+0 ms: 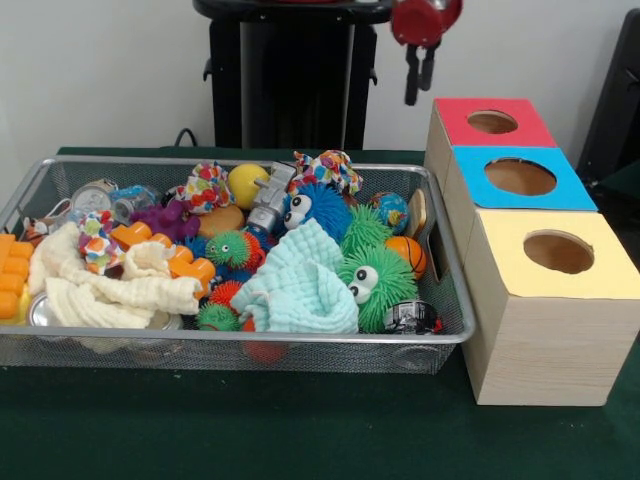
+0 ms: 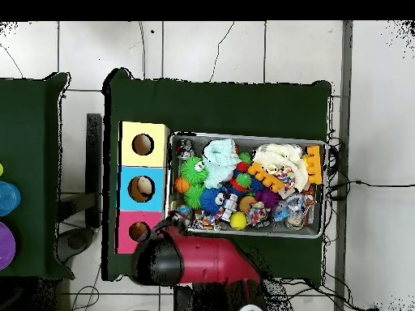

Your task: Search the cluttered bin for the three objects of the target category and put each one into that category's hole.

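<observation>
Closest to my front camera is the bare green surface (image 1: 250, 430), and on it the wire mesh bin (image 1: 200, 345), which I take as my landmark. Inside the bin at its near wall I see a pale mint cloth (image 1: 300, 285) heaped at the middle, a cream cloth (image 1: 120, 290) to its left, and a green fuzzy ball with googly eyes (image 1: 378, 285) to its right. An orange plastic block piece (image 1: 8, 275) leans at the bin's left end. Deeper in the bin lie a blue fuzzy ball with eyes (image 1: 315, 210), a yellow ball (image 1: 247, 183), a small orange basketball (image 1: 405, 255) and a grey toy (image 1: 268, 200). Just right of the bin stands a row of three wooden boxes, each with a round hole: the yellow-topped box (image 1: 550, 250) nearest, the blue-topped box (image 1: 520, 178) behind it, the red-topped box (image 1: 490, 122) farthest. The pincer (image 1: 420, 75) hangs above and behind the bin's far right corner, beside the red-topped box; it carries nothing, and I cannot tell how far its fingers are parted. Which bin items belong to the target category I cannot tell.
</observation>
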`<state>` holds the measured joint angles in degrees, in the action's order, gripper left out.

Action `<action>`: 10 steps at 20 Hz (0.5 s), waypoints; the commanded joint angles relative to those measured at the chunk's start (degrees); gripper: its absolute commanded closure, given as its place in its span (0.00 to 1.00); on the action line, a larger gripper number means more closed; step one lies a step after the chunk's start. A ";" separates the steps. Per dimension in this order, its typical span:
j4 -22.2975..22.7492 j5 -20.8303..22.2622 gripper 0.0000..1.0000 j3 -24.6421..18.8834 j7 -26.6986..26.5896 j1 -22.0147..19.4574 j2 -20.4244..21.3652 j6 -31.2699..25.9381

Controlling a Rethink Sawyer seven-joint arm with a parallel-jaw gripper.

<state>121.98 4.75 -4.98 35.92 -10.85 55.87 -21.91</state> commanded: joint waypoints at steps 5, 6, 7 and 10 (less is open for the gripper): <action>-12.35 0.56 0.00 -10.48 -3.98 -13.28 0.61 -17.54; -13.81 1.44 0.00 -11.23 -5.26 -14.12 0.11 -18.94; -14.96 2.30 0.00 -12.19 -7.05 -15.29 -0.29 -20.20; -18.56 5.64 0.00 -15.20 -12.89 -18.35 -1.97 -23.57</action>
<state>113.33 6.00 -11.04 35.89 -25.54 56.34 -36.79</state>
